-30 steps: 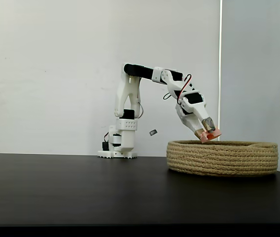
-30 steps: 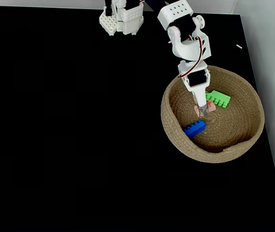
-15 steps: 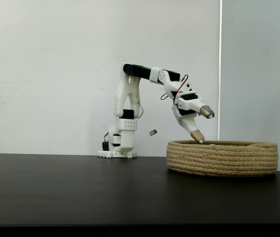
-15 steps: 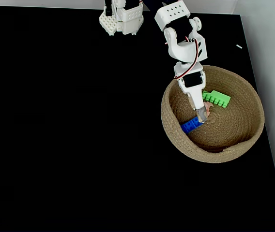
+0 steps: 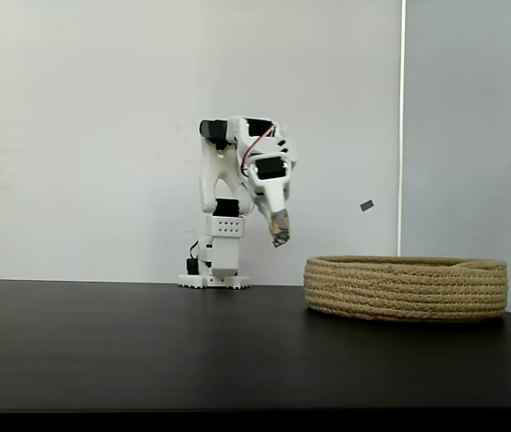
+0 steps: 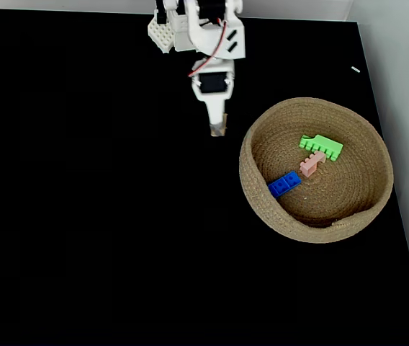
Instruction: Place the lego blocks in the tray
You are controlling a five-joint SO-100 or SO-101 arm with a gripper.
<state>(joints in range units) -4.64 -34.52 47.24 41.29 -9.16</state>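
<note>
The tray [image 6: 377, 184] is a round coiled-rope basket on the black table, also seen side-on [image 5: 407, 288]. Inside it lie three lego blocks: a green one [image 6: 320, 146], a pale pink one [image 6: 312, 163] touching the green one, and a blue one [image 6: 284, 184] nearer the left wall. The basket wall hides them in the side-on fixed view. My gripper [image 6: 218, 130] hangs in the air left of the tray, folded back toward the arm's base, and also shows from the side [image 5: 279, 238]. Its fingers are together and hold nothing.
The arm's white base [image 6: 170, 32] stands at the table's far edge, and shows against a white wall [image 5: 213, 270] in the side-on view. Bare black tabletop [image 6: 104, 202] spreads left of and in front of the tray. The table's right edge [image 6: 399, 216] runs close past the basket.
The gripper let the pink block drop into the tray beside the green one, then rose out, drew back left toward the base, and shut.
</note>
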